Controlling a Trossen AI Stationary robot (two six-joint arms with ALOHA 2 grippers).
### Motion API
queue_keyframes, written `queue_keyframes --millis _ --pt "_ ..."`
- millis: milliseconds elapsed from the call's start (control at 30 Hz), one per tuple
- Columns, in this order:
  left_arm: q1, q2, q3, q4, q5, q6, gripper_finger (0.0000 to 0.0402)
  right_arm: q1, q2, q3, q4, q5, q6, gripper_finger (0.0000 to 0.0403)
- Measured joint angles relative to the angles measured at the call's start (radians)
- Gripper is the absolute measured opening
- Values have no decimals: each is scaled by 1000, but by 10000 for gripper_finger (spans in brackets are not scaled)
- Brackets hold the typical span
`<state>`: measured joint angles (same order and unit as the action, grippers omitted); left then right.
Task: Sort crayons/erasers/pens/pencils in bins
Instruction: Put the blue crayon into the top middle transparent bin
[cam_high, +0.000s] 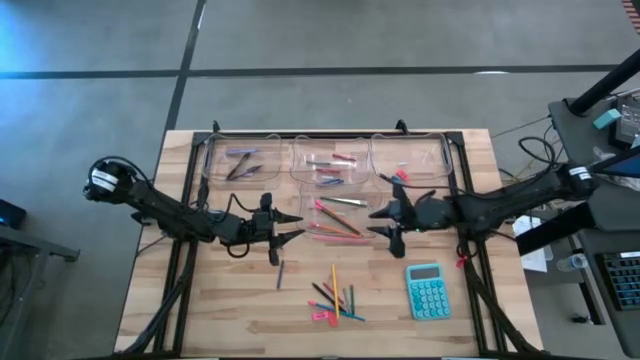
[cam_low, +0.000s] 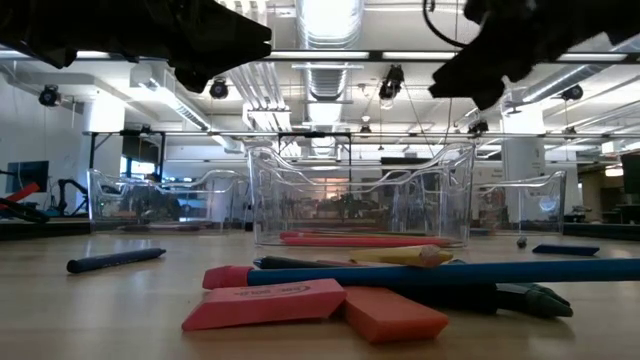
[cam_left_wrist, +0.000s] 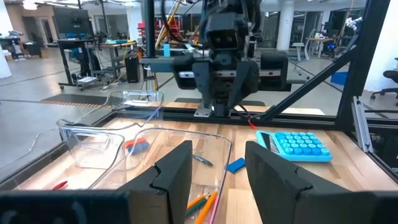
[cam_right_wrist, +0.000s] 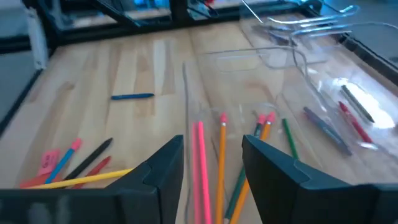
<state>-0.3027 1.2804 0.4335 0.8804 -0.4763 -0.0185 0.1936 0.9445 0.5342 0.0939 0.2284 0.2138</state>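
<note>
- High view: Clear plastic bins (cam_high: 327, 160) line the table's far edge, a fourth (cam_high: 335, 217) between both grippers; loose pencils (cam_high: 336, 296) lie near the calculator (cam_high: 427, 290).
- Low view: Matte, blocky erasers (cam_low: 262, 303) sit nearest.
- Left wrist view: left gripper (cam_left_wrist: 214, 168) gapes, empty.
- Right wrist view: right gripper (cam_right_wrist: 211, 160) parted, empty, above binned pencils; best retreat straight up, then fetch strays.

Three bins (cam_high: 330, 152) in a row along the table's (cam_high: 200, 300) far edge, a fourth (cam_high: 335, 215) between the left gripper (cam_high: 292, 229) and right gripper (cam_high: 380, 222), pencils (cam_high: 335, 290) and calculator (cam_high: 427, 291) nearer than both.
</note>
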Motion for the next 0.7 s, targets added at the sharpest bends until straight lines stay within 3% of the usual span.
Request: queue_keyframes --millis 133,367,700 --pt "0 0 -1 0 0 0 134 26 -58 -111 120 8 4 153" --pt "0 0 -1 0 0 -2 134 29 -126 -208 171 9 18 153" --pt "0 0 -1 0 0 -52 134 29 -140 -260 294 -6 13 153"
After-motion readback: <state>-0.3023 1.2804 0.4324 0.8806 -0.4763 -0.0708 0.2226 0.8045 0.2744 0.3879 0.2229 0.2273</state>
